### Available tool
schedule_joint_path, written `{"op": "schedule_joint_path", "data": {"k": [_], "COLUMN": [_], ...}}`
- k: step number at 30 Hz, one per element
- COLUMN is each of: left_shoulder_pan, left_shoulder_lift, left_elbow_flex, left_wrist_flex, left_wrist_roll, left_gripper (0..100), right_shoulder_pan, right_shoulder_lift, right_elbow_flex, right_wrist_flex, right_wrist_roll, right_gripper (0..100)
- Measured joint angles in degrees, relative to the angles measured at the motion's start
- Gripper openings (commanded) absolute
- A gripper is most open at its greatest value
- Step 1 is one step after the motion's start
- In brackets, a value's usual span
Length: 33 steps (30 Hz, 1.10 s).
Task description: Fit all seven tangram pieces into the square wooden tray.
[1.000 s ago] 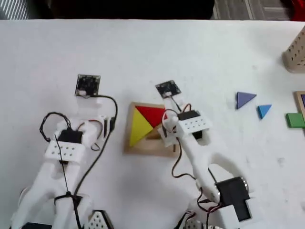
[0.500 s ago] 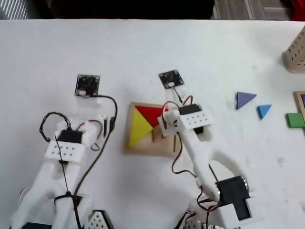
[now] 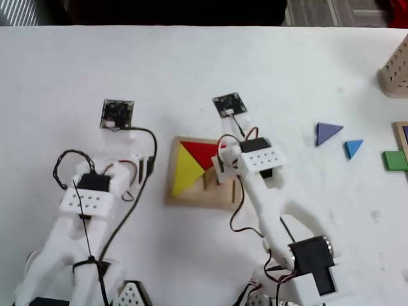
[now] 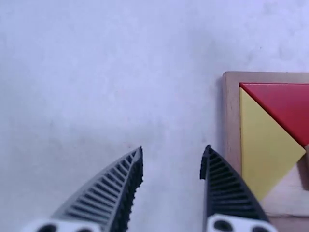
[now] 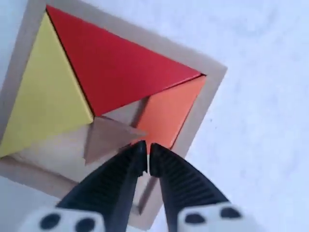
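Note:
The square wooden tray [image 3: 180, 194] lies mid-table between the arms. A red triangle [image 3: 203, 153] and a yellow triangle [image 3: 185, 172] lie flat in it. The right wrist view adds an orange parallelogram [image 5: 169, 113] set in the tray [image 5: 213, 83] beside the red triangle [image 5: 120, 72] and the yellow triangle [image 5: 43, 92]. My right gripper [image 5: 145, 151] hovers shut over the orange piece's corner, holding nothing. My right arm [image 3: 254, 162] covers the tray's right side. My left gripper [image 4: 173, 154] stands open over bare table just left of the tray [image 4: 231, 111].
Loose pieces lie at the right: a purple-blue triangle [image 3: 327, 132], a light blue triangle [image 3: 352, 148] and a green piece [image 3: 395, 159] at the edge. A perforated wooden block [image 3: 396, 73] stands far right. My left arm [image 3: 86, 194] rests at the near left.
My right arm has shifted slightly toward the far side over the tray. The left arm has not moved.

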Motion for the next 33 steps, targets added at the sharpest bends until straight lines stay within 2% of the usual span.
{"op": "schedule_joint_path", "data": {"k": [12, 21, 26, 33], "left_shoulder_pan": [0.0, 0.1, 0.1, 0.1], "left_shoulder_lift": [0.0, 0.0, 0.0, 0.0], "left_elbow_flex": [0.0, 0.0, 0.0, 0.0], "left_wrist_flex": [0.0, 0.0, 0.0, 0.0], "left_wrist_roll": [0.0, 0.0, 0.0, 0.0], "left_gripper": [20, 20, 20, 20], "right_shoulder_pan": [-0.8, -0.8, -0.8, -1.7], "right_shoulder_lift": [2.5, 6.2, 1.1, -12.8], "right_elbow_flex": [0.8, -2.8, -1.2, 9.1], "right_wrist_flex": [-7.6, -4.8, -3.8, -4.0], "right_wrist_roll": [0.0, -0.1, -0.1, -0.1], "right_gripper": [1.7, 1.7, 1.7, 1.7]}}
